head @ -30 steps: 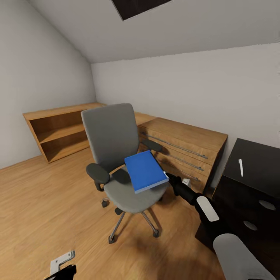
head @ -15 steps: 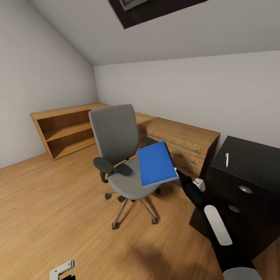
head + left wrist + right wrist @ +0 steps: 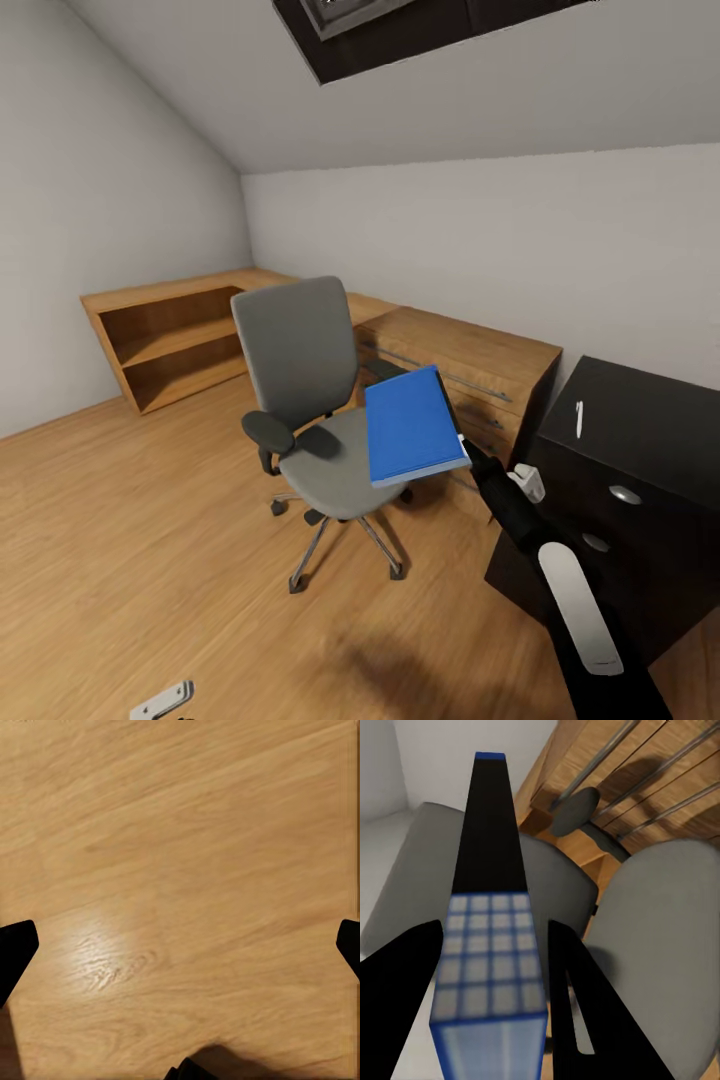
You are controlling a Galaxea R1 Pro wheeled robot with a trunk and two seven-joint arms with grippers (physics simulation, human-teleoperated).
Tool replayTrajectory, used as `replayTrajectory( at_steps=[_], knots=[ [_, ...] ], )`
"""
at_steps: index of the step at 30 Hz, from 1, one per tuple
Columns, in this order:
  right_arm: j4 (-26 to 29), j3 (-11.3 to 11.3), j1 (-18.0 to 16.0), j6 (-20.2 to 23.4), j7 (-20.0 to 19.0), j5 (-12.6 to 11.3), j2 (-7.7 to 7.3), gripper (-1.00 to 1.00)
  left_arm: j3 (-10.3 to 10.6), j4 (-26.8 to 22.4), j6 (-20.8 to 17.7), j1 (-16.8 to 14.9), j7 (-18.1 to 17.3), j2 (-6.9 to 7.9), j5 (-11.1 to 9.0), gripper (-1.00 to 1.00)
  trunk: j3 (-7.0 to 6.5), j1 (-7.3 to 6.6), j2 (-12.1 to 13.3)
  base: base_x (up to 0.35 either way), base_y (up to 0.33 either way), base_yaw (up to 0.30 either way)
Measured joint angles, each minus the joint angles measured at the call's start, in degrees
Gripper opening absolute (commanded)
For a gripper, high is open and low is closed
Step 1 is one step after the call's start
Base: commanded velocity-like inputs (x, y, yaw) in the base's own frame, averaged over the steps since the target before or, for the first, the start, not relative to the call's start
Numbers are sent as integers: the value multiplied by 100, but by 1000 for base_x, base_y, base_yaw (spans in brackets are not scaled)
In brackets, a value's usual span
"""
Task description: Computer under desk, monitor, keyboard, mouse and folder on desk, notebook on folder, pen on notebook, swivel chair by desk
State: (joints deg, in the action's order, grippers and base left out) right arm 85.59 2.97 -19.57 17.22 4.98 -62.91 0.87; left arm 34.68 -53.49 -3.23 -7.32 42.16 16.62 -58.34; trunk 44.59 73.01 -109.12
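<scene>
Right gripper (image 3: 462, 447) was clamped on the blue folder (image 3: 412, 427), held above the swivel chair (image 3: 322, 400) seat, not yet on the desk (image 3: 650, 420). Pen (image 3: 578, 419) lay on the desk. Left gripper's (image 3: 180, 945) fingers were spread, empty.

Sloped grey walls (image 3: 120, 180), wood floor (image 3: 130, 540), low shelving (image 3: 170, 335).

You have the folder (image 3: 413, 427) held above the swivel chair (image 3: 305, 400) seat's right side. Behind the chair stands a drawer chest (image 3: 470, 375); the desk (image 3: 640, 440) lies right, with the pen (image 3: 578, 419) on it.
</scene>
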Motion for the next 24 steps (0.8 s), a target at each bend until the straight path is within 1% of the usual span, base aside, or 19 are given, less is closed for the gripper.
replayTrajectory(
  at_steps=[6,8,11,15,18,21,22,23,24],
  knots=[
    [25,-1,18,-18,-69,-21,13,-100,-1,19,94,0,-19,-16,5,100,-108,-132,241,0,0,0],
    [72,-3,26,-40,-241,-32,22,-100,-2,54,100,0,-20,-17,0,100,-144,-175,321,-129,0,0],
    [128,5,27,-70,-258,-23,32,-100,4,164,95,0,-27,-52,3,100,-197,-238,441,-290,0,0],
    [129,8,27,-72,-259,-27,34,-100,1,205,72,0,-49,-52,-3,100,-269,-329,602,-76,0,-26],
    [133,16,28,-72,-259,-28,32,-100,-1,304,65,-1,-79,-59,29,100,-320,-395,722,-23,0,-161],
    [134,21,28,-72,-259,-28,31,-100,-5,594,58,0,-327,-85,149,100,-368,-461,842,-7,0,-192],
    [134,23,28,-72,-258,-27,31,-100,-7,860,53,0,-644,-139,225,100,-382,-483,883,-3,0,-119],
    [134,23,28,-72,-256,-27,31,-100,-8,968,51,0,-771,-167,257,100,-398,-505,923,-2,0,-76],
    [134,23,28,-72,-256,-27,31,-100,-11,1181,48,3,-1001,-222,314,100,-414,-527,963,-2,0,-61]
  ],
)
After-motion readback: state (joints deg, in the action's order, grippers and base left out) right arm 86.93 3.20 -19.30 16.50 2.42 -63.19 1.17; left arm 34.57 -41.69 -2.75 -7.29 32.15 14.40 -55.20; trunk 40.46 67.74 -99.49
